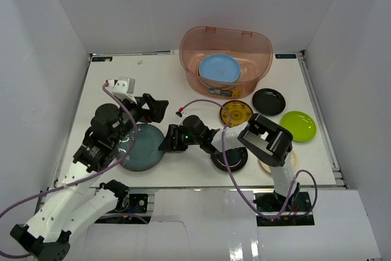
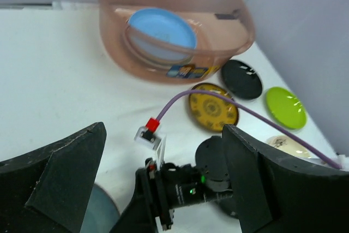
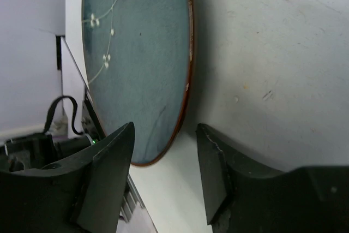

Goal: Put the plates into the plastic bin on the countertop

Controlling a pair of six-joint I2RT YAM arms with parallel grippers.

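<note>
Nearest the arm bases, a dark teal plate [image 1: 142, 147] lies flat on the white worktop [image 1: 153, 77]. In the right wrist view it [image 3: 142, 64] has a reddish-brown rim and a thin white blossom sprig. The right gripper [image 1: 166, 140] is at its right edge with its fingers apart [image 3: 164, 135]. The plate's rim shows in the gap, and contact cannot be told. The right arm reaches leftward over a glossy black plate [image 1: 230, 158] and hides most of a cream plate [image 1: 266, 164]. The left gripper [image 1: 157, 107] hovers just beyond the teal plate, spread wide and empty [image 2: 163, 129]. Farther out sit a yellow-black patterned plate [image 1: 236, 113], a lime green plate [image 1: 298, 126] and a second black plate [image 1: 269, 101], each apart from the others. At the far edge stands the translucent reddish-brown plastic bin [image 1: 189, 59], where a light blue plate [image 1: 219, 68] lies tilted inside.
</note>
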